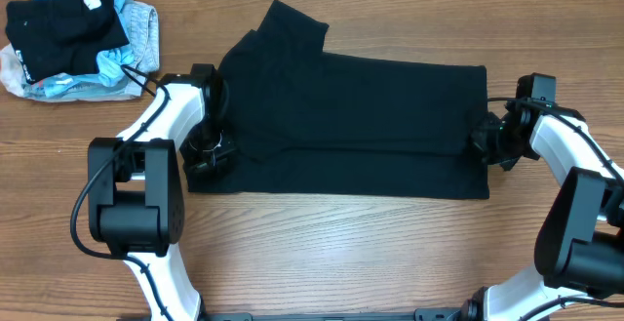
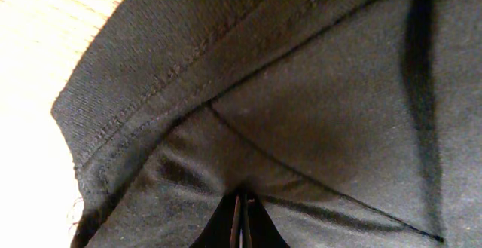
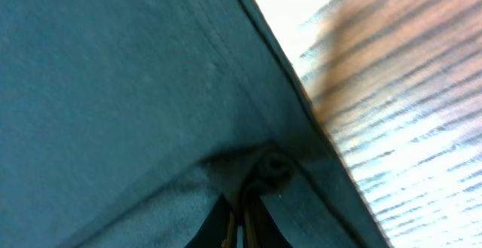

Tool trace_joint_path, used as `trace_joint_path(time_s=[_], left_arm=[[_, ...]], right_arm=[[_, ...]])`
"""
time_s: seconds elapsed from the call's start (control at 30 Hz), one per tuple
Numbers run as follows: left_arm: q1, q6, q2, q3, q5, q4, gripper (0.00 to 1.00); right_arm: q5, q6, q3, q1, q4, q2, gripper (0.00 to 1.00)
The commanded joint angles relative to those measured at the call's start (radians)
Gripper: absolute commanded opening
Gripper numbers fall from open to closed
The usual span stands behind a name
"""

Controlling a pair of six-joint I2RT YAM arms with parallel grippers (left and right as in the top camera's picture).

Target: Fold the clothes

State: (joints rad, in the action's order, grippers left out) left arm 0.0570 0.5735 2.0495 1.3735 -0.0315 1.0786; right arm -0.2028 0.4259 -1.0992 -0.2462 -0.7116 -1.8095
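The clothes (image 1: 370, 116), a large black garment, lie spread across the middle of the table with one sleeve (image 1: 292, 28) pointing to the back. My left gripper (image 1: 207, 151) is at the garment's left edge, shut on a pinch of its fabric. The left wrist view shows the jaws (image 2: 242, 219) pressed together with black cloth (image 2: 316, 105) bunched over them, beside a stitched hem (image 2: 173, 75). At the right edge my right gripper (image 1: 485, 140) is shut on the fabric too. There the cloth (image 3: 120, 82) is gathered into a small fold at the closed gripper (image 3: 239, 221).
A pile at the back left holds another black garment (image 1: 68, 19) with a white label (image 1: 93, 1) on top of pale blue and grey clothes (image 1: 132, 38). Bare wooden table (image 1: 341, 253) lies in front of the garment and to its right (image 3: 407, 127).
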Motion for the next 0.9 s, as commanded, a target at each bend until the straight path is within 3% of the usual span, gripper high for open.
trace_joint_path(time_s=[0.0, 0.3, 0.43, 0.77, 0.83, 0.87], left_arm=[[-0.011, -0.013, 0.043, 0.033, -0.062, 0.014, 0.04], [-0.011, -0.016, 0.043, 0.105, -0.077, 0.036, 0.04], [-0.011, -0.020, 0.042, 0.111, -0.077, 0.036, 0.04], [-0.010, -0.021, -0.055, 0.122, -0.135, 0.000, 0.04], [-0.009, -0.045, -0.100, 0.122, -0.136, -0.018, 0.04], [-0.007, -0.055, -0.123, 0.122, -0.136, -0.022, 0.04]], right_arm=[[-0.017, 0.020, -0.002, 0.004, 0.026, 0.000, 0.04], [-0.016, 0.019, -0.002, 0.004, 0.113, 0.000, 0.08], [-0.016, 0.019, -0.002, 0.004, 0.139, 0.000, 0.16], [-0.016, 0.010, -0.072, 0.004, 0.182, 0.001, 0.16], [-0.026, -0.015, -0.113, 0.004, 0.161, 0.001, 0.21], [-0.032, -0.023, -0.137, 0.004, 0.135, 0.001, 0.29]])
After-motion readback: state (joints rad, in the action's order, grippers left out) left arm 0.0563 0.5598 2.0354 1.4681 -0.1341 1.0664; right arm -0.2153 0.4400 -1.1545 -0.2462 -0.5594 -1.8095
